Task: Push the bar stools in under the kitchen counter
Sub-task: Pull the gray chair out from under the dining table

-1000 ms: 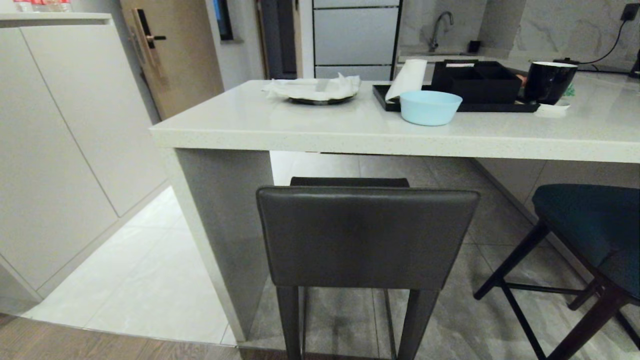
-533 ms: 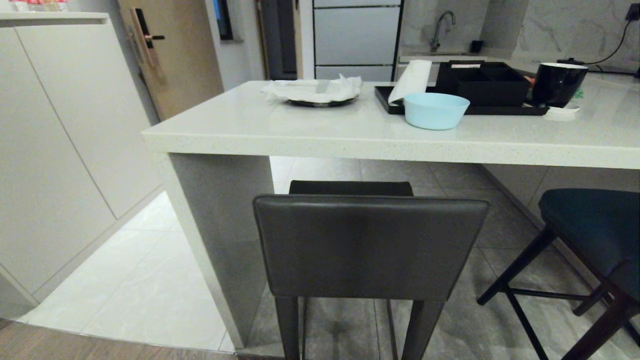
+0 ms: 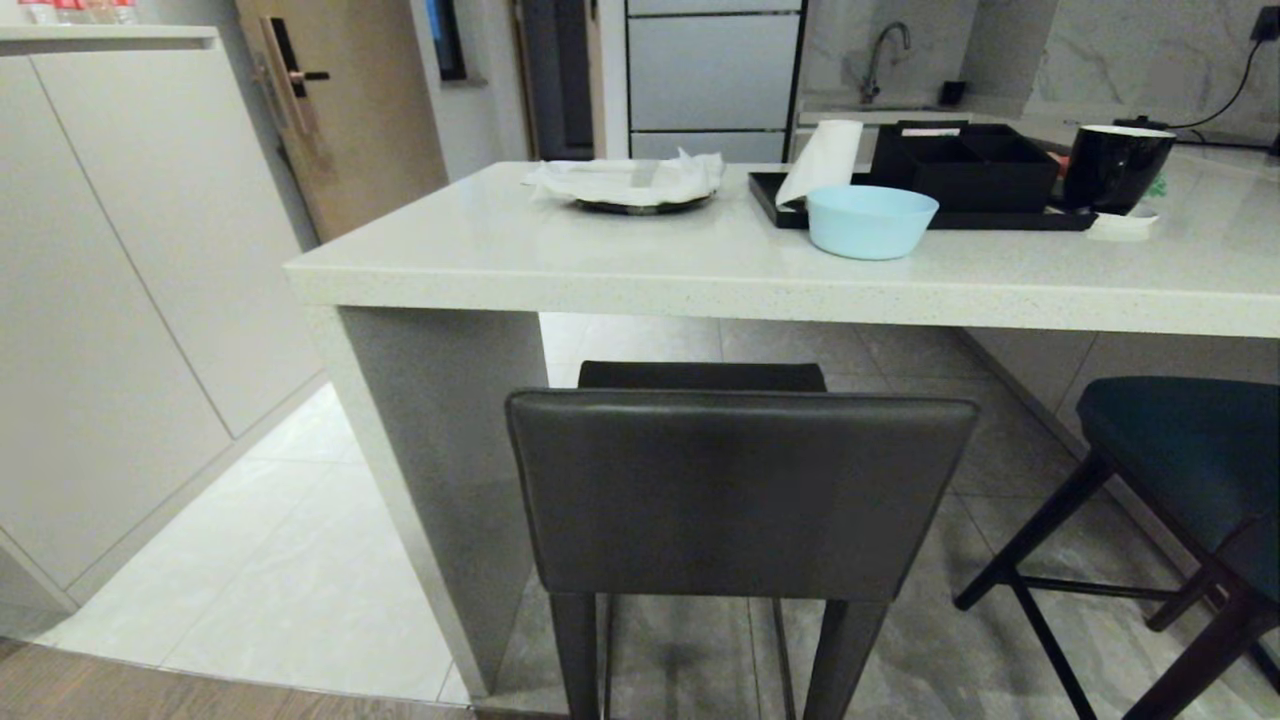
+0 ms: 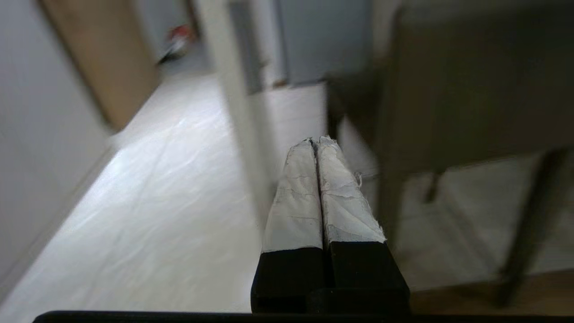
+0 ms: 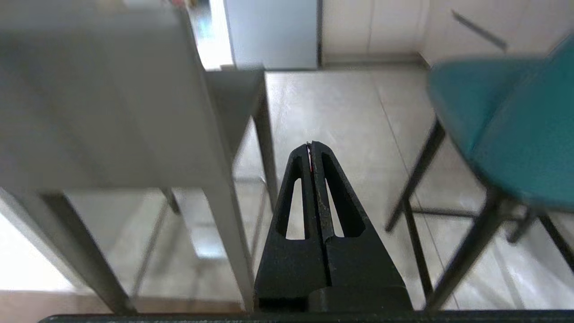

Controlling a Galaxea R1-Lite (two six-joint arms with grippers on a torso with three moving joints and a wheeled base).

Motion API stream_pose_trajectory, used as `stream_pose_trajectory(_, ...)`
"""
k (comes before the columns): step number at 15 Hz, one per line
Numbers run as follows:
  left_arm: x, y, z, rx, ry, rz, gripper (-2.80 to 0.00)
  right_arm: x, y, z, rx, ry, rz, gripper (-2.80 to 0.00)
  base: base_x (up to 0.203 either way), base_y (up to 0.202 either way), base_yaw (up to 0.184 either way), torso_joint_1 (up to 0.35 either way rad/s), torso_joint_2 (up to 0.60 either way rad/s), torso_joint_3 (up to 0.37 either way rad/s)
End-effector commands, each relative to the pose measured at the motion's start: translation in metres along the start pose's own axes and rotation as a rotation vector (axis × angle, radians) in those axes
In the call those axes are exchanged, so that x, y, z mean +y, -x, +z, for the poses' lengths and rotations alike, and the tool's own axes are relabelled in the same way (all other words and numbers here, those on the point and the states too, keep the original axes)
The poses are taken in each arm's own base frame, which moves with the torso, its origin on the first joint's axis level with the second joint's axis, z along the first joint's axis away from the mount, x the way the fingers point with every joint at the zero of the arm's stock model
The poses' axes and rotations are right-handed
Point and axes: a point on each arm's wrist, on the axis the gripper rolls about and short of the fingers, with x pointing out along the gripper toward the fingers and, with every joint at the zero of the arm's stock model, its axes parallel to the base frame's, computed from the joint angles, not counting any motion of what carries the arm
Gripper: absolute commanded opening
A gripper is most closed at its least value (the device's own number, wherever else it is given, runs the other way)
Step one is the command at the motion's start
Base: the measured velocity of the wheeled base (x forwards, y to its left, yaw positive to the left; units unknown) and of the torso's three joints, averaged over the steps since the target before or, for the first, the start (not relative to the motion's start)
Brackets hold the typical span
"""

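Grey stool (image 3: 740,490): lower centre of the head view, its wide back facing us, seat front just reaching beneath the table (image 3: 700,265) edge, not yet in. Teal stool (image 3: 1190,460): lower right, cut off by the frame. Left gripper (image 4: 317,142): fingers pressed together, empty, stool back to upper right. Right gripper (image 5: 310,144): likewise closed, empty, aimed between both stools. Neither arm shows in the head view; both wrist views blur the stools, so nearer arm uncertain.

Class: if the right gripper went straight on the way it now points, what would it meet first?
Probably only floor: the shut right gripper aims between the grey stool and teal stool, though depth is unclear.
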Motion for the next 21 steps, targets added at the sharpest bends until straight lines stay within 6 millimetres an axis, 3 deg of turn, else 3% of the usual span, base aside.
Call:
stream_pose_trajectory(1,0.008,-0.024,0.027,0.072,0.039,-0.058,-2.80,0.000,-0.028,0.034,0.085,-0.010,0.004,-2.80,0.000,0.000,0.000,0.000,0.00,0.000)
stream_pose_trajectory(4,0.019,-0.081,0.054,0.124,0.155,-0.179,-2.80,0.003,-0.068,0.056,0.168,-0.041,0.122,-2.80,0.000,0.000,0.000,0.000,0.00,0.000)
stream_pose_trajectory(6,0.015,-0.111,0.055,0.168,0.253,-0.330,-2.80,0.009,-0.072,0.038,0.249,-0.089,0.358,-2.80,0.000,0.000,0.000,0.000,0.00,0.000)
stream_pose_trajectory(7,0.010,-0.116,0.053,0.178,0.291,-0.446,-2.80,0.010,-0.071,0.025,0.295,-0.106,0.431,-2.80,0.000,0.000,0.000,0.000,0.00,0.000)
stream_pose_trajectory(9,0.005,-0.116,0.041,0.228,0.337,-0.622,-2.80,0.012,-0.070,0.015,0.335,-0.135,0.547,-2.80,0.000,0.000,0.000,0.000,0.00,0.000)
stream_pose_trajectory(12,0.001,-0.133,0.023,0.284,0.370,-0.723,-2.80,0.015,-0.076,0.014,0.358,-0.161,0.666,-2.80,0.000,0.000,0.000,0.000,0.00,0.000)
stream_pose_trajectory(17,0.009,-0.199,-0.012,0.248,0.368,-0.746,-2.80,0.017,-0.130,0.010,0.397,-0.152,0.692,-2.80,0.000,0.000,0.000,0.000,0.00,0.000)
stream_pose_trajectory(20,0.013,-0.223,-0.038,0.221,0.359,-0.777,-2.80,0.017,-0.156,0.002,0.439,-0.142,0.695,-2.80,0.000,0.000,0.000,0.000,0.00,0.000)
stream_pose_trajectory(21,0.012,-0.228,-0.044,0.211,0.354,-0.787,-2.80,0.017,-0.162,0.001,0.430,-0.138,0.704,0.00,0.000,0.000,0.000,0.000,0.00,0.000)
